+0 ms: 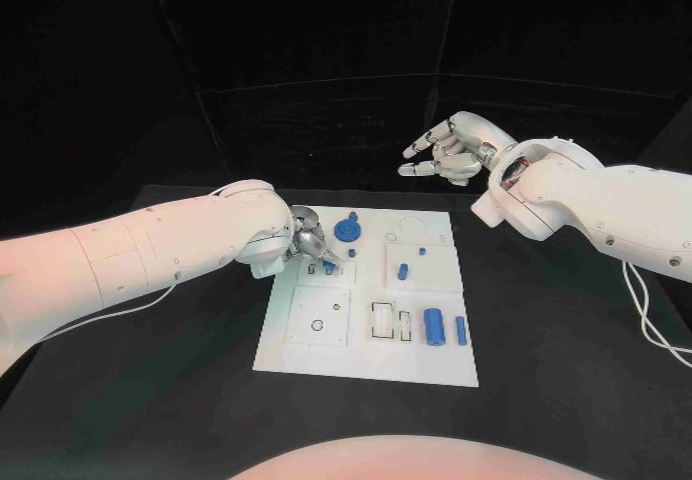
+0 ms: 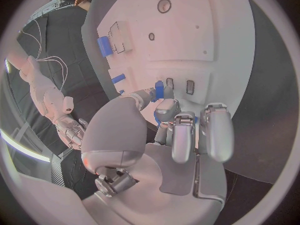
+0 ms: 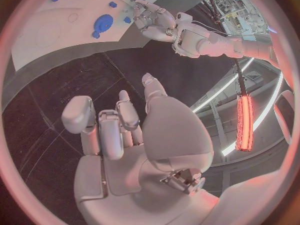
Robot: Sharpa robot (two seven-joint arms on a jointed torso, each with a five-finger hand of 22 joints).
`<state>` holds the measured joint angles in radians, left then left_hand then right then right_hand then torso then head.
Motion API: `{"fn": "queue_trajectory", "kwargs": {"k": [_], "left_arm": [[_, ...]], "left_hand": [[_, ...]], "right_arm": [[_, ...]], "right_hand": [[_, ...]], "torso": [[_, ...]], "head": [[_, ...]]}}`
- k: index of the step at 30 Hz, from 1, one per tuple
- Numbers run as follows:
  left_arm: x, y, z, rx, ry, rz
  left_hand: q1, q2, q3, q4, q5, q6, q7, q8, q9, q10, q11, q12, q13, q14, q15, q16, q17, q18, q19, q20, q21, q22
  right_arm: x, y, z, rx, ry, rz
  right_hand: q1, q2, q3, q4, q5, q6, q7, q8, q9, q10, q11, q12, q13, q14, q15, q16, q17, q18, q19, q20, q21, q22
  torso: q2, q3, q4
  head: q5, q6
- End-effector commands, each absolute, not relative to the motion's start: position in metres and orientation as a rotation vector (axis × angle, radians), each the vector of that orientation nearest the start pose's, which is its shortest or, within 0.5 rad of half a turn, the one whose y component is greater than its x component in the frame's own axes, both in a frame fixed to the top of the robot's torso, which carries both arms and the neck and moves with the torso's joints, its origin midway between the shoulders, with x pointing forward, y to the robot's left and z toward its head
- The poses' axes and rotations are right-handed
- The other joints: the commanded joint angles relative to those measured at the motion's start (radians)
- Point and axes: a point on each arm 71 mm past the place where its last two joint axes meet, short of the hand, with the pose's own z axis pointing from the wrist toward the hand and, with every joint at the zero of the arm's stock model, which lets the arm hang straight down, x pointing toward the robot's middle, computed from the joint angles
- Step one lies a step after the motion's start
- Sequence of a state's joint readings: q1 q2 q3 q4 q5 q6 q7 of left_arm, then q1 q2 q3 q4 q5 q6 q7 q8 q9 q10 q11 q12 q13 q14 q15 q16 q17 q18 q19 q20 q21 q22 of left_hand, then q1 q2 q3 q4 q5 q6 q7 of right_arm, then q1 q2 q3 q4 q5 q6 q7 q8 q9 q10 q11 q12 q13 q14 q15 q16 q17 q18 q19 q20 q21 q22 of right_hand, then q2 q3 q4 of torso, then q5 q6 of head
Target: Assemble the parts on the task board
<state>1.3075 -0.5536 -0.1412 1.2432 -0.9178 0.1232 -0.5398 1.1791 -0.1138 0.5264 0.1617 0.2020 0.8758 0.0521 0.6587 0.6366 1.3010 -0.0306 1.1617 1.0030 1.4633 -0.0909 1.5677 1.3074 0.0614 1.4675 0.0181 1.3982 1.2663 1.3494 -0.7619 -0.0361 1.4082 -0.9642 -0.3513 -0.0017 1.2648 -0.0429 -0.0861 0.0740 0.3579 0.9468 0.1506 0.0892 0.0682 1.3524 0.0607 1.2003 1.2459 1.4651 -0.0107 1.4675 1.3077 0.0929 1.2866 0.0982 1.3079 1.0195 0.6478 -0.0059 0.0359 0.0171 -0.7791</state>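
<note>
The white task board (image 1: 368, 330) lies mid-table. My left hand (image 1: 307, 245) hovers over its far left part and pinches a small blue part (image 2: 159, 90) between thumb and a fingertip, just above two small rectangular slots (image 2: 189, 86). A blue gear (image 1: 346, 230) stands beside that hand, with a small blue peg (image 1: 353, 253) near it. My right hand (image 1: 454, 150) hangs in the air beyond the board's far right corner; its fingers are loosely bent and apart, with nothing in them (image 3: 119, 130).
On the board's right half lie two small blue pieces (image 1: 404, 269), a thick blue cylinder (image 1: 434, 324) and a thin blue pin (image 1: 462, 330). Black table (image 1: 577, 360) surrounds the board. A white cable (image 1: 656, 330) trails from the right arm.
</note>
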Motion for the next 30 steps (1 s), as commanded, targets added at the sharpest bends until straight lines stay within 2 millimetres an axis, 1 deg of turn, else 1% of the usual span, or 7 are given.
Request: {"fn": "queue_trajectory", "kwargs": {"k": [1,12,14,16,18,20,30], "left_arm": [[0.529,0.151,-0.221,-0.252,2.317,-0.388],[0.53,0.147,-0.225,-0.216,2.317,-0.34],[0.53,0.147,-0.226,-0.207,2.323,-0.333],[0.53,0.147,-0.226,-0.199,2.331,-0.326],[0.529,0.147,-0.227,-0.192,2.339,-0.318],[0.529,0.147,-0.228,-0.186,2.347,-0.31],[0.528,0.15,-0.233,-0.168,2.375,-0.276]], "left_hand": [[-0.01,0.004,0.18,-0.174,0.008,-0.004,-0.006,0.005,0.003,0.009,0.001,0.007,0.002,0.107,0.0,0.003,0.263,-0.001,0.001,0.001,-0.003,0.002],[-0.017,-0.005,0.19,-0.183,0.012,-0.003,-0.007,0.009,0.008,0.012,0.0,0.009,0.003,0.107,0.0,0.003,0.263,-0.002,0.001,0.0,-0.002,0.004],[-0.022,-0.009,0.196,-0.188,0.023,-0.002,-0.008,0.012,0.012,0.013,-0.001,0.008,0.002,0.107,-0.001,0.003,0.263,-0.002,0.002,0.0,-0.001,0.006],[-0.032,-0.015,0.203,-0.192,0.063,0.0,-0.008,0.018,0.018,0.014,-0.002,0.007,0.001,0.107,-0.001,0.003,0.263,-0.002,0.003,-0.001,-0.001,0.007],[-0.039,-0.019,0.206,-0.195,0.08,0.001,-0.009,0.021,0.022,0.015,-0.002,0.006,-0.001,0.107,-0.002,0.003,0.263,-0.002,0.003,-0.001,-0.001,0.008],[-0.04,-0.02,0.207,-0.196,0.082,0.001,-0.01,0.022,0.023,0.015,-0.002,0.006,-0.002,0.107,-0.002,0.003,0.263,-0.002,0.003,-0.001,-0.001,0.008],[-0.047,-0.027,0.203,-0.201,0.088,0.005,-0.012,0.027,0.027,0.019,-0.004,0.009,0.001,0.107,-0.003,0.003,0.263,-0.002,0.003,-0.002,-0.001,0.008]], "right_arm": [[0.532,-0.194,-0.112,0.218,1.571,0.915],[0.532,-0.193,-0.112,0.215,1.57,0.919],[0.532,-0.193,-0.112,0.215,1.57,0.919],[0.531,-0.193,-0.112,0.214,1.57,0.919],[0.531,-0.193,-0.112,0.214,1.571,0.919],[0.532,-0.193,-0.112,0.214,1.571,0.919],[0.532,-0.193,-0.112,0.213,1.572,0.92]], "right_hand": [[0.004,0.006,-0.008,0.0,0.002,0.006,-0.002,0.006,0.0,0.009,0.0,0.003,-0.001,0.061,-0.004,-0.006,0.061,0.017,0.005,-0.005,-0.004,-0.001],[0.004,0.006,-0.008,0.0,0.002,0.006,-0.002,0.006,0.0,0.009,0.0,0.003,-0.001,0.061,-0.004,-0.006,0.061,0.017,0.005,-0.005,-0.004,-0.001],[0.004,0.006,-0.008,0.0,0.002,0.006,-0.002,0.006,0.0,0.009,0.0,0.003,-0.001,0.061,-0.004,-0.006,0.061,0.017,0.005,-0.005,-0.004,-0.001],[0.004,0.006,-0.008,0.0,0.002,0.006,-0.002,0.006,0.0,0.009,0.0,0.003,-0.001,0.061,-0.004,-0.006,0.061,0.017,0.005,-0.005,-0.004,-0.001],[0.004,0.006,-0.008,0.0,0.002,0.006,-0.002,0.006,0.0,0.009,0.0,0.003,-0.001,0.061,-0.004,-0.006,0.061,0.017,0.005,-0.005,-0.004,-0.001],[0.004,0.006,-0.008,0.0,0.002,0.006,-0.002,0.006,0.0,0.009,0.0,0.003,-0.001,0.061,-0.004,-0.006,0.061,0.017,0.005,-0.005,-0.004,-0.001],[0.004,0.006,-0.008,0.0,0.002,0.006,-0.002,0.006,0.0,0.009,0.0,0.003,-0.001,0.061,-0.004,-0.006,0.061,0.017,0.005,-0.005,-0.004,-0.001]], "torso": [[0.001,-0.0008,-0.0013],[0.001,-0.0004,-0.0022],[0.001,-0.0006,-0.0027],[0.001,-0.0004,-0.0027],[0.001,0.0,-0.0024],[0.001,-0.0005,-0.002],[0.001,-0.0002,-0.0017]], "head": [[0.002,-0.001],[0.006,-0.005],[0.005,-0.006],[0.004,-0.006],[0.005,-0.006],[0.006,-0.007],[0.009,-0.009]]}}
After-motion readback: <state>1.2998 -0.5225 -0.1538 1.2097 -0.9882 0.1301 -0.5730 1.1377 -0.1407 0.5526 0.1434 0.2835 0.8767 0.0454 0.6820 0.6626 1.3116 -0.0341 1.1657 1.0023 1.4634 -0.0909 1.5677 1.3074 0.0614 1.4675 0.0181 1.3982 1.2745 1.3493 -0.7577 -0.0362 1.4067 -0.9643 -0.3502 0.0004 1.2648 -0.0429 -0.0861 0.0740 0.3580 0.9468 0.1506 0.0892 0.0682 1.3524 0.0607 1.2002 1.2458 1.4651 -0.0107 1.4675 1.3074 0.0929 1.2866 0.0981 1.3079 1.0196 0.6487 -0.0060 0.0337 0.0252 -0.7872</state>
